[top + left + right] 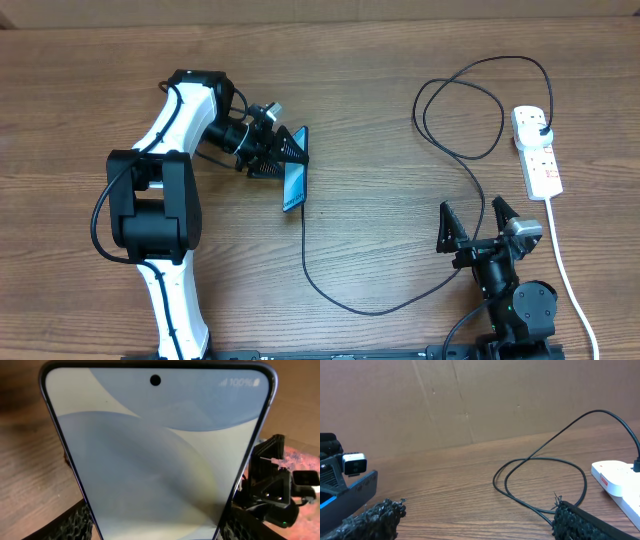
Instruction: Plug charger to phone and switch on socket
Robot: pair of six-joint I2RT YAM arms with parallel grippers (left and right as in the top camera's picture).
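Observation:
My left gripper (283,152) is shut on the phone (294,178), held on edge with its blue screen facing the wrist. In the left wrist view the phone's screen (160,460) fills the frame between the two fingers. The black charger cable (340,295) runs from the phone's lower end, curves across the table and loops up to its plug (541,131) in the white socket strip (537,152). My right gripper (478,226) is open and empty, near the front right, just left of the strip. The cable loops (540,477) and strip (617,480) show in the right wrist view.
The strip's thick white cord (570,280) runs down the right side past my right arm. A brown cardboard wall (470,400) stands behind the wooden table (400,200).

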